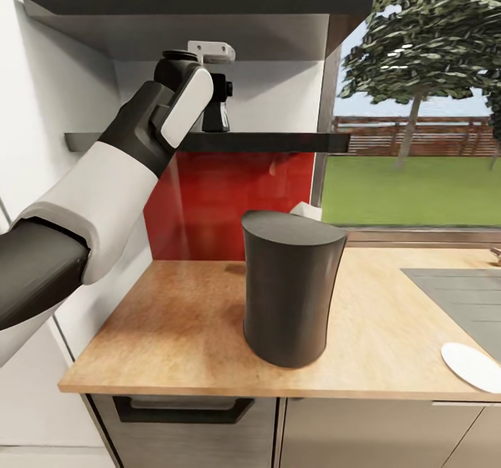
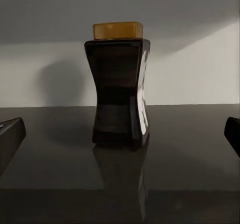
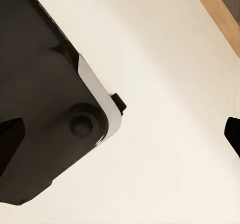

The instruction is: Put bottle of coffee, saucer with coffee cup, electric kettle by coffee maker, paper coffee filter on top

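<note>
Bottle of coffee: it stands upright on the kitchen shelf, amber lid on top, not yet moved. In the left wrist view you see it dead ahead of the left gripper, centred between the two dark fingertips at the frame's edges. The jaws stand wide, holding nothing, and the bottle sits apart from them, farther back on the shelf board. From the head view, your left arm reaches up to that shelf and covers most of the bottle.

Below the shelf, the coffee maker stands on the countertop, so that requirement looks met. A white edge peeks from behind the coffee maker; what it is cannot be told. A white saucer lies on the countertop well to the coffee maker's right, near the sink. Filter, cup and kettle placements appear still to do.

The right gripper points down at pale floor beside the robot's dark base; its fingertips sit wide and empty.
</note>
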Robot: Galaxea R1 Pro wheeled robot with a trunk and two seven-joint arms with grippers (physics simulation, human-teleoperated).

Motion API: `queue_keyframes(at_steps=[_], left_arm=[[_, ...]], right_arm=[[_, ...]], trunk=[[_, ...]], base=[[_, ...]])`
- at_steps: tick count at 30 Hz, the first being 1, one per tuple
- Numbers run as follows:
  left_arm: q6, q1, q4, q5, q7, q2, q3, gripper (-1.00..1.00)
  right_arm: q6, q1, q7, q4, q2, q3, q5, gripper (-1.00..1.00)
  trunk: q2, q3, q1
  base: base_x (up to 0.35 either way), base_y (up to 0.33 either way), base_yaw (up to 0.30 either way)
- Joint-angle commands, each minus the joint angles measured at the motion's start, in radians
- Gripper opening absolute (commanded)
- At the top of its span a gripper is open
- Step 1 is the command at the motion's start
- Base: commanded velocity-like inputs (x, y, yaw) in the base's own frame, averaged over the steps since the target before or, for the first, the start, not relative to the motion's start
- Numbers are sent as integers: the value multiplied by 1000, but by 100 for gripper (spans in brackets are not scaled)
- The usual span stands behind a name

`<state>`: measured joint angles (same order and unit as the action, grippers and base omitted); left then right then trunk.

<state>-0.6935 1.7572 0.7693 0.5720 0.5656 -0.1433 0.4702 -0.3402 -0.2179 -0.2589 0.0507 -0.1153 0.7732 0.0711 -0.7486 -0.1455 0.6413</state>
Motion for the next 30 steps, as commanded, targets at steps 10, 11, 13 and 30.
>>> queue_keyframes(at_steps=[10,11,13,30], left_arm=[[-1,2,-6,10,10,1,2,100],[-1,2,-7,10,10,1,2,100],[-1,2,-7,10,10,1,2,100],[-1,1,-10,10,10,1,2,100]], right_arm=[[-6,-1,-2,3,0,-5,7,100],[-6,-1,-2,3,0,-5,7,100],[-6,-1,-2,3,0,-5,7,100],[-6,8,-1,2,1,-3,19,100]], trunk=[[-1,-2,0],[-1,-2,0],[-1,-2,0],[-1,-2,0]], base=[[108,0,0],[43,0,0],[46,0,0],[118,0,0]])
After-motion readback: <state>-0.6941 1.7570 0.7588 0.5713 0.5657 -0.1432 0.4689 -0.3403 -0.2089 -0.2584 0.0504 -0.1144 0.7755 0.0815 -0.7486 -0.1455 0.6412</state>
